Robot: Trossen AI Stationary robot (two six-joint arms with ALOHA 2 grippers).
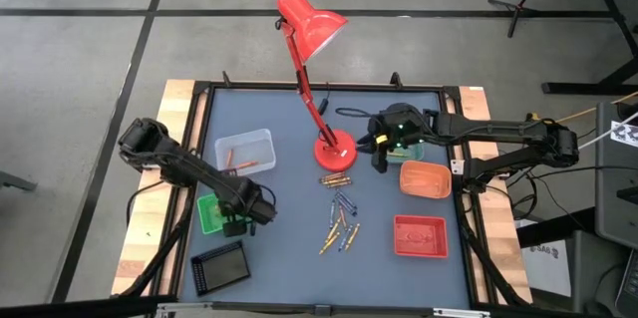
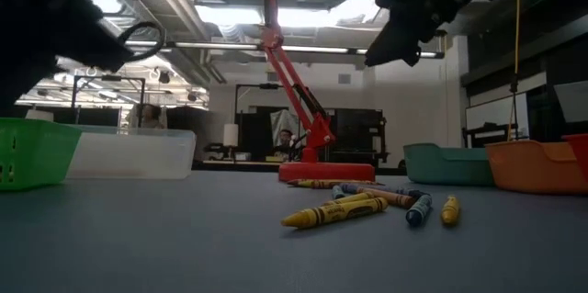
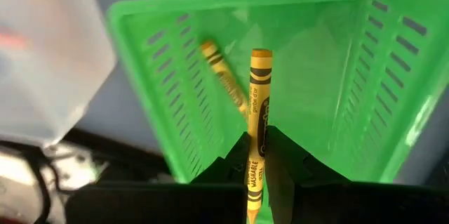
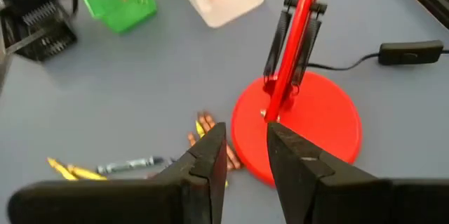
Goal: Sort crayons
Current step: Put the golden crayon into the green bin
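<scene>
My left gripper (image 1: 242, 216) hangs over the green tray (image 1: 209, 214) and is shut on a yellow crayon (image 3: 259, 122). Another yellow crayon (image 3: 222, 76) lies inside the green tray (image 3: 330, 55). Several loose crayons (image 1: 342, 222) lie on the mat mid-table, yellow and blue-purple ones showing in the low view (image 2: 363, 207). A few orange ones (image 1: 336, 178) lie beside the red lamp's base (image 1: 335, 152). My right gripper (image 4: 245, 147) is open and empty, raised above the mat next to the lamp base (image 4: 309, 122). My left gripper pinches the yellow crayon's lower half (image 3: 255, 159) between its two fingers. The crayon runs along the fingers and sticks out past their tips over the green tray, lifted clear of it.
A clear tray (image 1: 245, 151) holds orange crayons at the far left. An orange tray (image 1: 425, 178), a red tray (image 1: 420, 235) and a teal tray (image 1: 412, 149) stand on the right. A black tray (image 1: 220, 266) is near left. The lamp's arm (image 1: 302, 64) leans over the far edge.
</scene>
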